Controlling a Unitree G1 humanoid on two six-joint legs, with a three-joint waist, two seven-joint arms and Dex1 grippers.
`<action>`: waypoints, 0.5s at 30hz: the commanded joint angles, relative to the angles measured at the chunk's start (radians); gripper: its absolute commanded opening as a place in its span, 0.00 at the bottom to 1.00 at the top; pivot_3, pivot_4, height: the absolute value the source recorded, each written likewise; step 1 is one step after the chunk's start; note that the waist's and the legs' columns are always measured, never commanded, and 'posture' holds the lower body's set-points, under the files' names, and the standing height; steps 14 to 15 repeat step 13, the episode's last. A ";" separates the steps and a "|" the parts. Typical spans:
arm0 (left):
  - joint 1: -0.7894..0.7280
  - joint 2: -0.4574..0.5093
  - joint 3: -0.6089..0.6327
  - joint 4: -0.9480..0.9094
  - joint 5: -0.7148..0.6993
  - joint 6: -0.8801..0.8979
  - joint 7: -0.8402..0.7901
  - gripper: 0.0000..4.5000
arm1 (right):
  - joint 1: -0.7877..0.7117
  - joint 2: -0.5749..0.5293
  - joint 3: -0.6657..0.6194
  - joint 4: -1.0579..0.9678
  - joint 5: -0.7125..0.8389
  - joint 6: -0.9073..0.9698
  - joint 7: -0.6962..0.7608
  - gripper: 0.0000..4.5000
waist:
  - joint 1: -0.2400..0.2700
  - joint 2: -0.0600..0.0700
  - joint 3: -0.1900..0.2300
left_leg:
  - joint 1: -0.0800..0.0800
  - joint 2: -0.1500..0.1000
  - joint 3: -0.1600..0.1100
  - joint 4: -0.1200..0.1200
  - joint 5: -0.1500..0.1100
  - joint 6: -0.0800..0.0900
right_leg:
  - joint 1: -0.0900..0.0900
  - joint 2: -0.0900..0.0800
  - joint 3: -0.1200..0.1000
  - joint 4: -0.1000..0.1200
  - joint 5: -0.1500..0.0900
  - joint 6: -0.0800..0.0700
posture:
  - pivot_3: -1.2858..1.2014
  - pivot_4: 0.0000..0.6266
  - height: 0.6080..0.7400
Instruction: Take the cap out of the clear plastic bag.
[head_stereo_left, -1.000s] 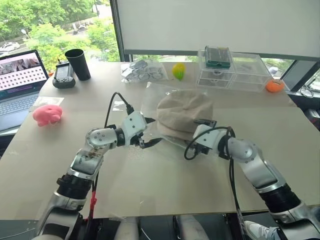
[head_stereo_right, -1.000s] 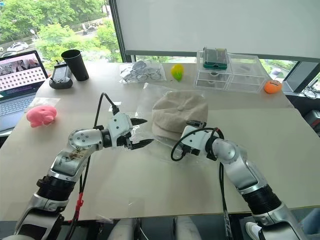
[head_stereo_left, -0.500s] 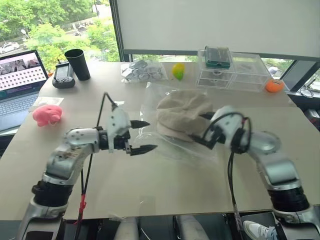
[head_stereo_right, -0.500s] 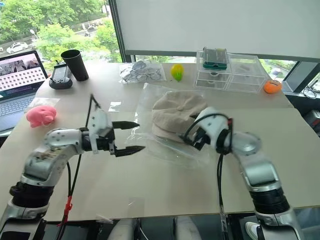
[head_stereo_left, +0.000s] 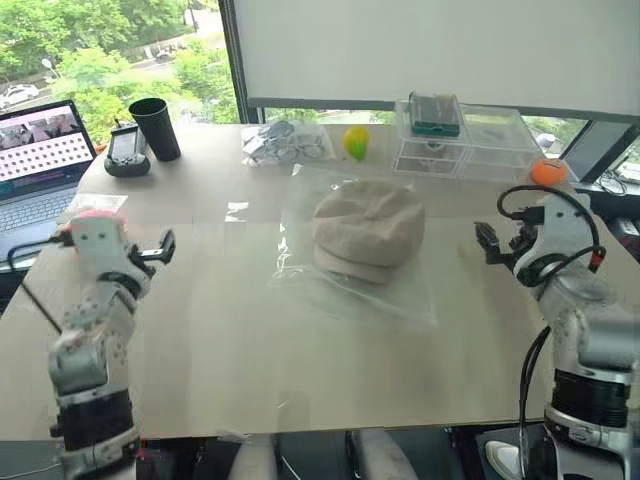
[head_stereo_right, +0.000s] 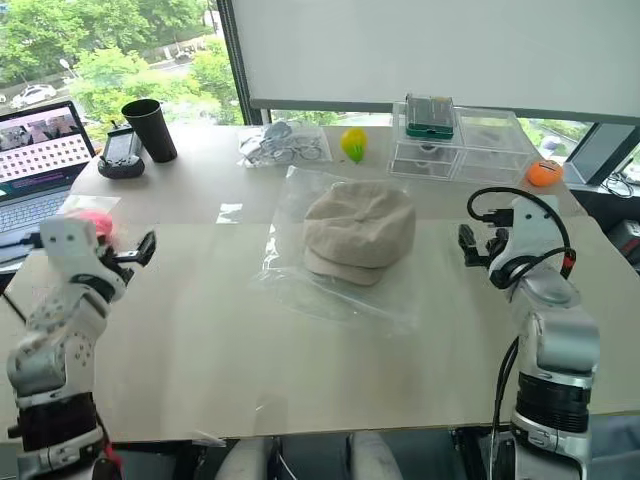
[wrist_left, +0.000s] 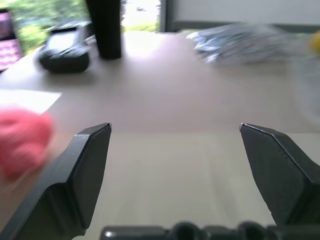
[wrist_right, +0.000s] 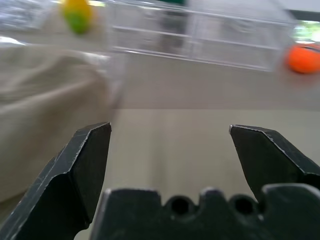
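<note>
The beige cap (head_stereo_left: 368, 232) lies in the middle of the table within the outline of the clear plastic bag (head_stereo_left: 395, 298); whether it is inside the bag or on top of it I cannot tell. My left gripper (head_stereo_left: 158, 248) hovers far off to the cap's left, near the table's left edge, pointing forward with its fingers (wrist_left: 92, 150) spread wide and empty. At the table's right side, well away from the bag, is my right gripper (head_stereo_left: 487, 240). It is open too, its fingers (wrist_right: 90, 150) holding nothing, with the cap (wrist_right: 45, 100) off to one side.
A pink plush toy (head_stereo_left: 92, 212) sits just behind my left hand. At the back stand a laptop (head_stereo_left: 40, 150), a black cup (head_stereo_left: 157, 127), a bag with eyeglasses (head_stereo_left: 285, 142), a yellow-green fruit (head_stereo_left: 356, 141), a clear drawer box (head_stereo_left: 465, 140) and an orange ball (head_stereo_left: 548, 172).
Both arms have swung outward from the cap, the left to the left, the right to the right, and both grippers now point forward. The cap and bag have stayed put.
</note>
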 joint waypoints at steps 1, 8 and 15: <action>0.029 -0.057 0.044 -0.046 0.007 -0.060 0.086 0.98 | -0.033 -0.001 0.073 0.042 -0.087 -0.138 -0.039 1.00 | 0.001 0.000 0.000 | 0.000 0.000 0.000 0.000 0.000 0.000 | 0.000 0.000 0.000 0.000 0.000 0.000 | 0.52 0.24 1.00; 0.104 -0.100 0.023 -0.066 0.019 -0.123 0.113 0.98 | -0.014 0.009 0.119 0.124 -0.112 -0.215 -0.020 1.00 | 0.000 0.000 0.000 | 0.000 0.000 0.000 0.000 0.000 0.000 | 0.000 0.000 0.000 0.000 0.000 0.000 | 0.52 0.24 1.00; 0.110 -0.101 0.025 -0.064 -0.005 -0.140 0.104 0.98 | -0.001 0.019 0.105 0.151 -0.098 -0.235 -0.005 1.00 | -0.001 0.000 0.000 | 0.000 0.000 0.000 0.000 0.000 0.000 | 0.001 0.000 0.000 0.000 0.000 0.000 | 0.52 0.24 1.00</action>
